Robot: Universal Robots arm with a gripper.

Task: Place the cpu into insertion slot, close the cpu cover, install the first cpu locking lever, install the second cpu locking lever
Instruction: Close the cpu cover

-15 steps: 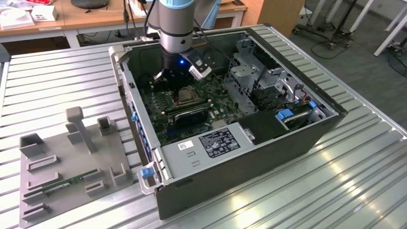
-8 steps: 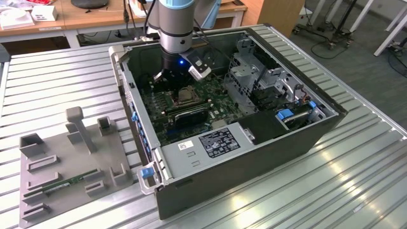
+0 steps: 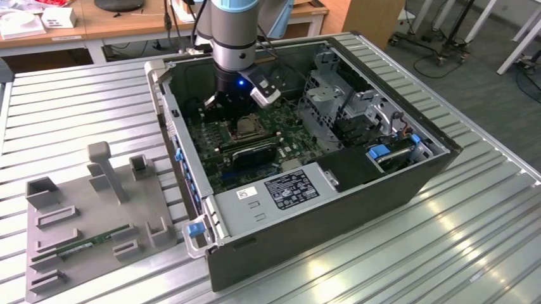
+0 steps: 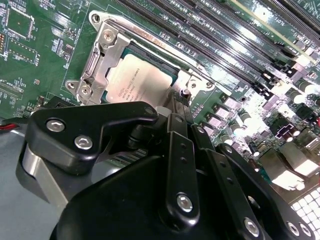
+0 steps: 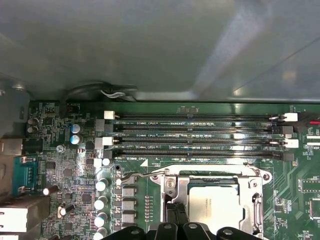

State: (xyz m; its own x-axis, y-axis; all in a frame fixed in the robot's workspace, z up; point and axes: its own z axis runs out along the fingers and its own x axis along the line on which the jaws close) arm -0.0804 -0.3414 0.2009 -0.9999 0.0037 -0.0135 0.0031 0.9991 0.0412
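Pincer (image 5: 175, 209) drawn together, tips at the rim of one cpu cover (image 5: 169, 186), lying flat over one cpu (image 5: 215, 206).

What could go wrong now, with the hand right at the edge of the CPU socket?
The hand sits right at the cpu cover, so a sideways slip could scrape the cpu or bend the cover. The wire lever looks unlatched, so the cover might lift if the lever slips free.
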